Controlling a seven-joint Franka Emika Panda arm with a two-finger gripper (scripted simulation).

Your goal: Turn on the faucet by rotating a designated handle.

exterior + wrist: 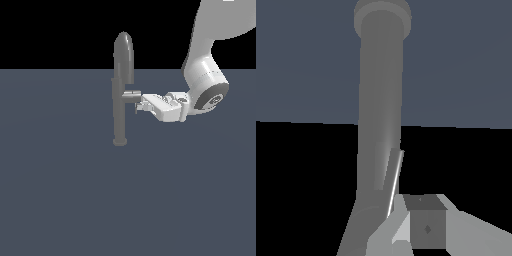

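Both views show handle [395,182] rod — gripper [141,105] beside it

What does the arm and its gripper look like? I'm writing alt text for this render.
The arm is glossy white with thick rounded links; its wrist joint carries a dark round cap with a pale ring. The gripper is a boxy white block, shaded light grey, with short pale fingers. In the wrist view a finger looks blocky grey with a small diamond mark. No cables show.
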